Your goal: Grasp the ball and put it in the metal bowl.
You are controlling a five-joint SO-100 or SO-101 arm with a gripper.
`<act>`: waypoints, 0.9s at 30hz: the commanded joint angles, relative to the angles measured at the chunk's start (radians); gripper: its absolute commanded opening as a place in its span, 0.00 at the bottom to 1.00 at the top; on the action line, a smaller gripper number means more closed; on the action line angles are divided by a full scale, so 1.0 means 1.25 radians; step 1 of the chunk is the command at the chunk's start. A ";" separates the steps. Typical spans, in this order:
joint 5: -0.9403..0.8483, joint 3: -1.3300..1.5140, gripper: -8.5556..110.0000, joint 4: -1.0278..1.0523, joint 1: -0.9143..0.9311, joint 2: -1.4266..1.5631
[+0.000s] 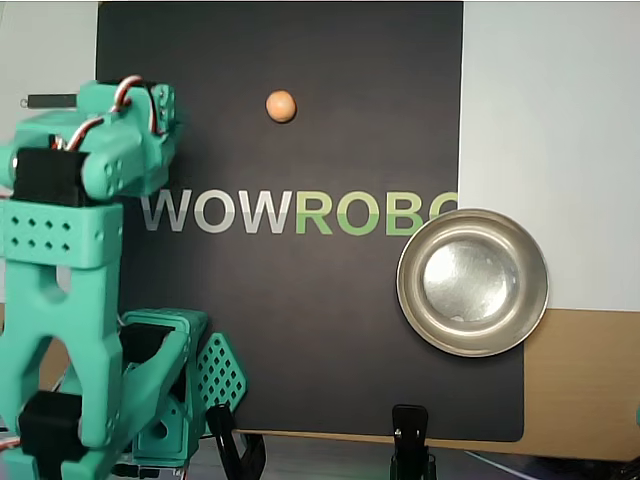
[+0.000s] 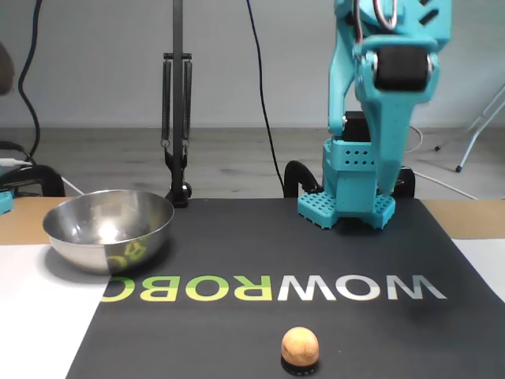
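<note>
Black mat reads "WOWROBO"; fixed view alone shows the ball's dark underside. Tool's state: empty; open or shut, cannot tell.

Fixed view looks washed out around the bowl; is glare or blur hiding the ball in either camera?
Fixed view: the shiny steel bowl shows a bright highlight and mirrors the mat lettering, while the small orange-tan ball is sharp at the bottom edge. Overhead view: ball crisp on the black mat; bowl has mild sheen.
</note>
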 commanded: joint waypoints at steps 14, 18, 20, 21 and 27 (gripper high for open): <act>-0.001 -0.341 0.07 0.128 0.005 -0.346; -0.001 -0.364 0.07 0.124 0.010 -0.385; 0.001 -0.368 0.07 0.119 0.021 -0.396; 0.001 -0.372 0.07 0.119 0.022 -0.401; 0.000 -0.376 0.07 0.119 0.027 -0.412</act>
